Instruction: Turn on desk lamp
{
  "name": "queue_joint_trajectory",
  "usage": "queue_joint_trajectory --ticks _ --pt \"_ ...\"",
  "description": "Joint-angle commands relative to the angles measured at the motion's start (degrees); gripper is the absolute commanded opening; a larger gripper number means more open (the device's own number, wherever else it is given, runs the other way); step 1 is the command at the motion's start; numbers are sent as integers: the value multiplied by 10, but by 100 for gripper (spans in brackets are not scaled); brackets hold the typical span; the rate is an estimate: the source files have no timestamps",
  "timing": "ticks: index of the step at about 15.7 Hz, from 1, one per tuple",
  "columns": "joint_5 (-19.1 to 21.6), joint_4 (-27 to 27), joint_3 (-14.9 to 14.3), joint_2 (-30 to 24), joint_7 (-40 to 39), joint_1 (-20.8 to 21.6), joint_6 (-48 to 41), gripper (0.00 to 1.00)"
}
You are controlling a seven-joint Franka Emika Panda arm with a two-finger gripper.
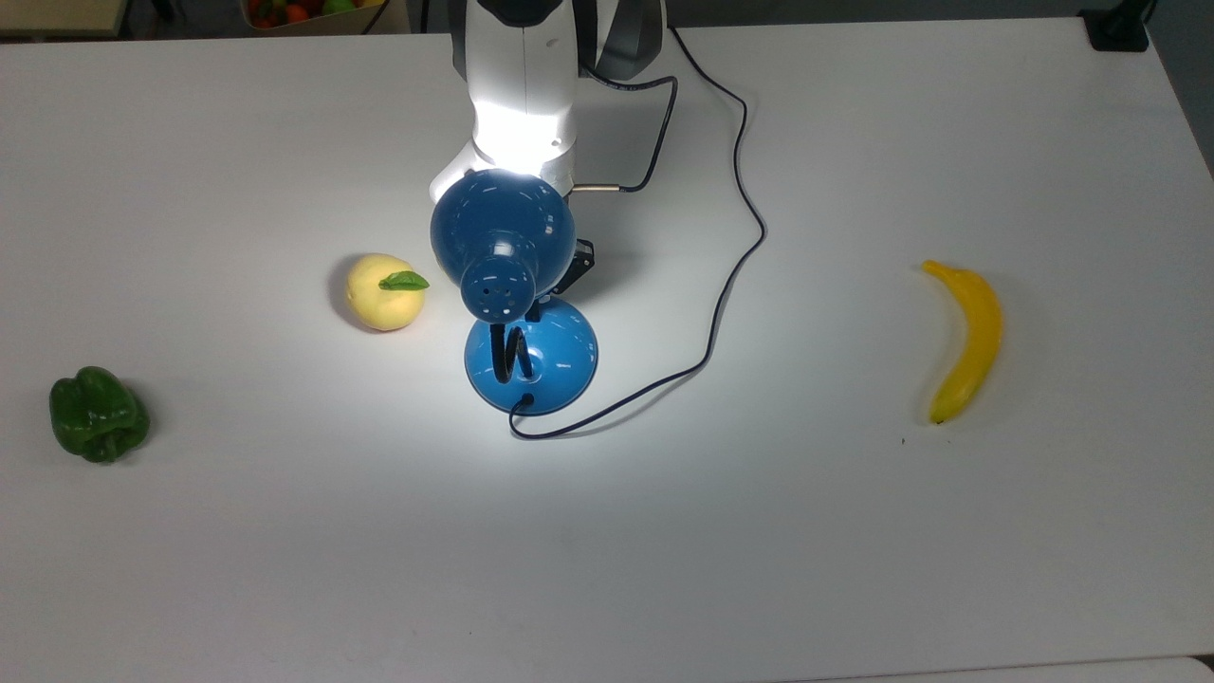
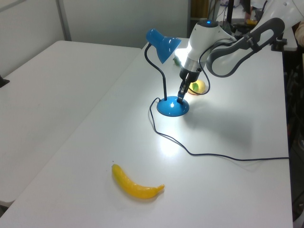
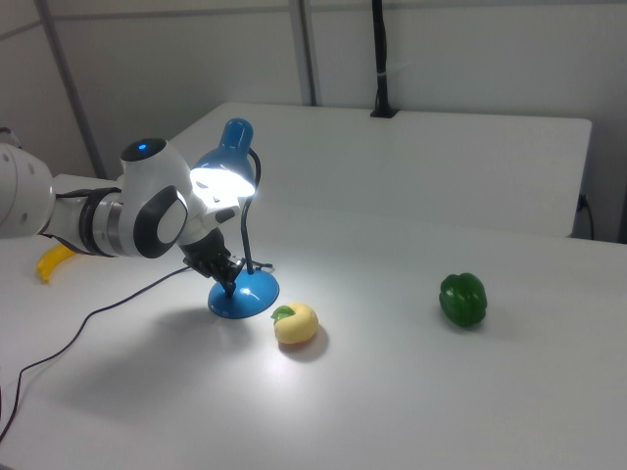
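Gripper: the gripper point(image 2: 181, 97) points down with its black tips touching the upper face of the lamp's round base, on the side toward the arm (whether its fingers are apart or together cannot be told); it has hold of nothing that I can see.
Desk lamp: the desk lamp point(image 1: 503, 232) stands upright near the middle of the white table point(image 1: 854, 531), its blue dome shade up on a bent black gooseneck above the round blue base point(image 1: 550, 370). It is lit: bright light spills from under the shade onto the arm's white wrist and pools on the table around the base.
Shade: in the right view the shade point(image 3: 231, 157) glows white at its mouth, which faces the arm.
Cord: a thin black cord point(image 1: 730, 285) leaves the base's near edge in the top view, loops along the table and runs away toward the arm's foot.
Arm: the white arm point(image 2: 223, 42) reaches over from the left view's right and bends down beside the shade.
Yellow fruit: a yellow fruit point(image 1: 383, 292) with a green leaf lies just beside the base, on the top view's left, apart from it.
Green pepper: a green pepper point(image 1: 97, 415) sits well apart, far to the top view's left.
Banana: a banana point(image 1: 967, 340) lies well apart on the top view's right, beyond the cord.
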Motion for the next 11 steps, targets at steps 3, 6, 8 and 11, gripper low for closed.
queue_joint_trajectory --ticks 3,6,8,11 --pt "-16 1 -1 4 21 -1 4 0" --pt "-16 -1 -1 -19 21 -1 -49 0" --pt "-16 -2 -1 -32 21 0 -89 0" --pt "-16 0 -1 -49 21 0 -138 0"
